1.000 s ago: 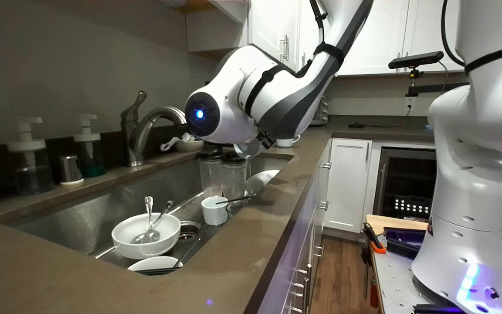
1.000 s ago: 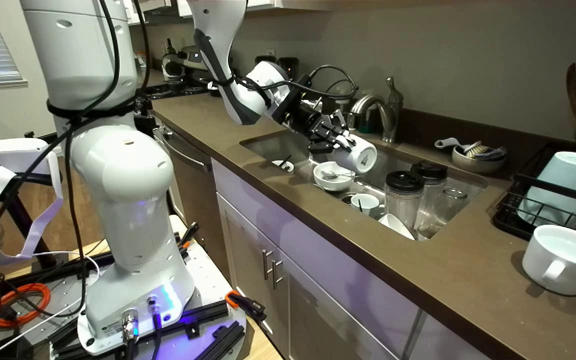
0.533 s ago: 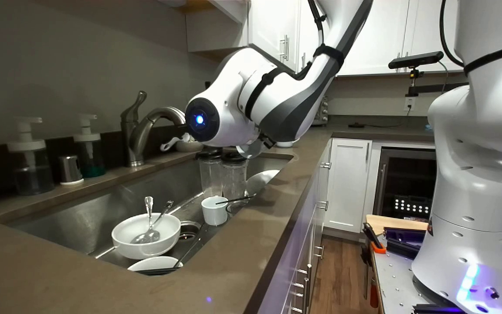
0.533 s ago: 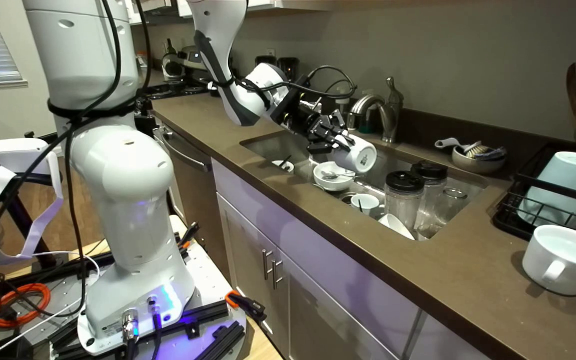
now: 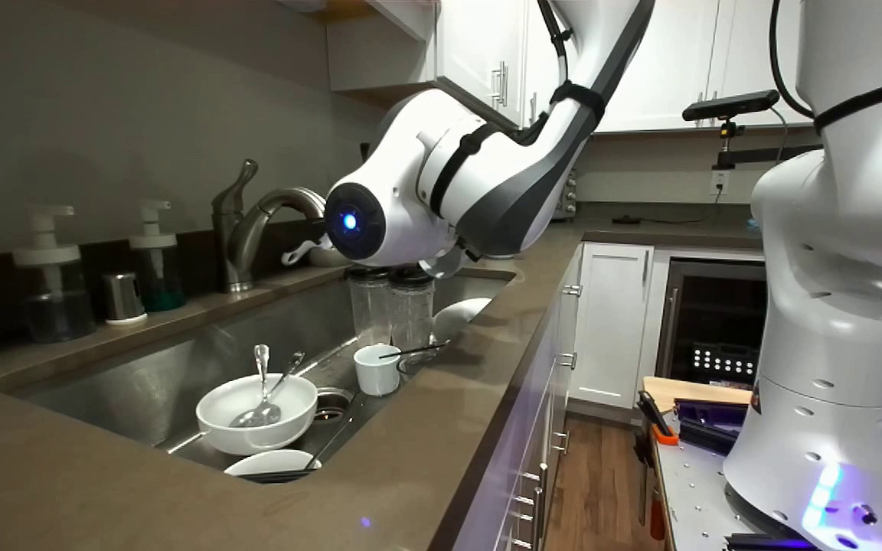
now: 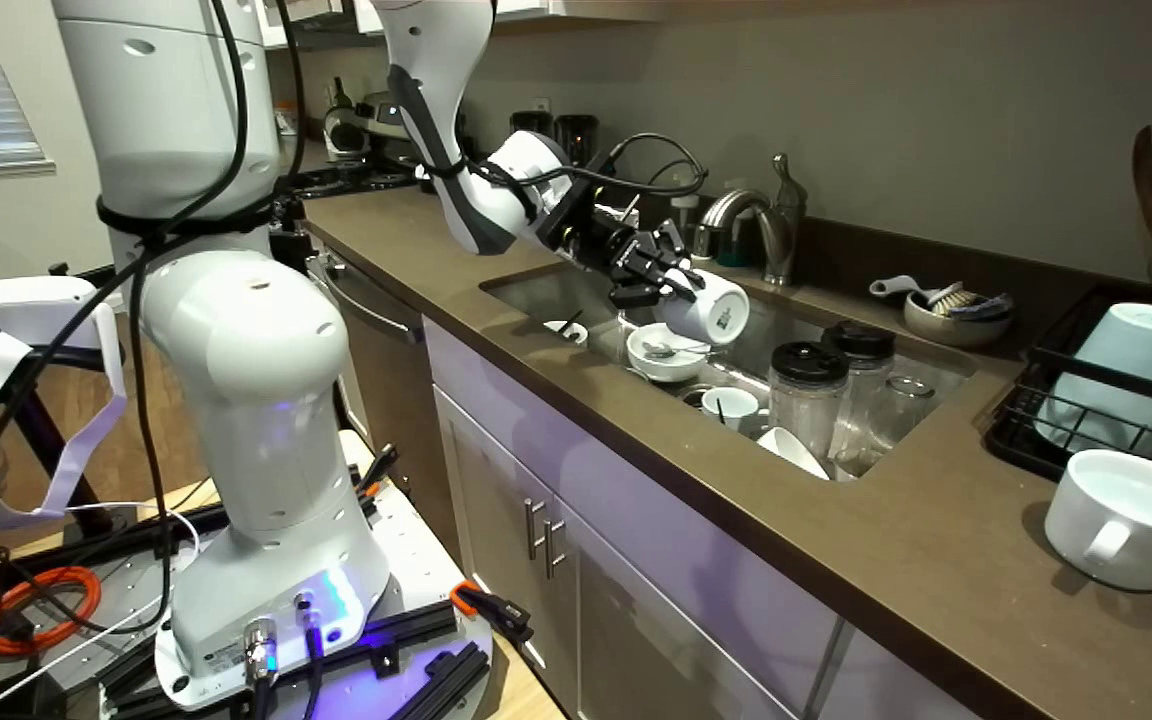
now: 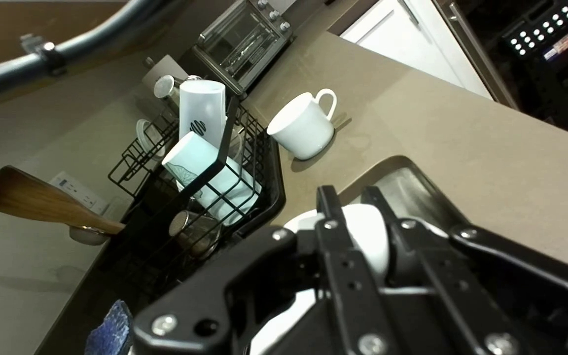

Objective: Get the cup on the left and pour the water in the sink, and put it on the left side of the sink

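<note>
My gripper is shut on a white cup above the sink. The cup is tipped over, its printed base turned toward the camera in that exterior view; its mouth is hidden. No falling water shows. In the wrist view the two fingers close around a part of the cup, and which part cannot be told. In an exterior view the arm hides the gripper, and the sink lies below it. Another white cup stands upright on the counter; it also shows in the wrist view.
The sink holds a white bowl with spoons, a small white cup and jars with black lids. The faucet stands behind the sink. A black dish rack stands beside it. Soap bottles line the back.
My gripper and the tipped cup have hardly moved in the exterior view that shows them. The cup stays gripped. The other objects have not moved.
</note>
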Robot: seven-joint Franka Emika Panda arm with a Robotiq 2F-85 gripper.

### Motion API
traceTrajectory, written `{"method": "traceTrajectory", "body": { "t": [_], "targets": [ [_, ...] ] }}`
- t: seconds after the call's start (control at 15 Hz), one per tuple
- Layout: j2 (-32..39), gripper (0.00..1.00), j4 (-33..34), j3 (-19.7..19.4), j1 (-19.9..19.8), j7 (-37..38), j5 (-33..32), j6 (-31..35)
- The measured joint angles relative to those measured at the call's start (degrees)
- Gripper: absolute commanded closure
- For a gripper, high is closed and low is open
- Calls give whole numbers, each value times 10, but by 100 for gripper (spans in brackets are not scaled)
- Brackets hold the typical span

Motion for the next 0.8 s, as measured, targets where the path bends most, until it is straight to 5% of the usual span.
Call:
{"method": "traceTrajectory", "body": {
  "t": [0.47,0.53,0.8],
  "targets": [
    [0,94,0,0,2,0,0,-11],
    [0,84,0,0,2,0,0,-12],
    [0,84,0,0,2,1,0,-12]
  ]
}}
